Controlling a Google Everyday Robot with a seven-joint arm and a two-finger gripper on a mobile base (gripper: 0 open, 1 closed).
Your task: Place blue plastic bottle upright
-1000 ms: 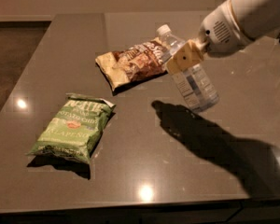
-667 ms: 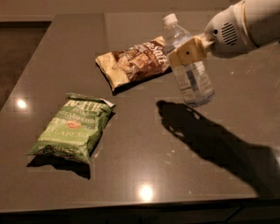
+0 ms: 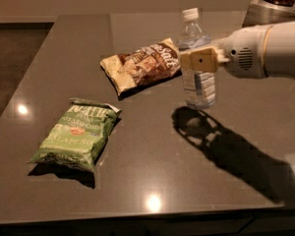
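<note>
While the gripper (image 3: 199, 60), right of the brown chip bag (image 3: 142, 65), has its jaws clamped on the near-upright blue plastic bottle (image 3: 200, 90), seemingly just above the worktop (image 3: 137, 181), lower it straight and release only once seated

Brown bag (image 3: 142, 65): "Salt" legible. Green bag (image 3: 78, 132), front-left of it: "JALAPE.." partial. Right of brown bag, gripper (image 3: 199, 60) clasps blue plastic bottle (image 3: 200, 90); label illegible.

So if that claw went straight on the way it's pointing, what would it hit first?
The claw is shut on the blue plastic bottle, pointing left in the view. The brown chip bag comes next, though the claw might pass above it.
</note>
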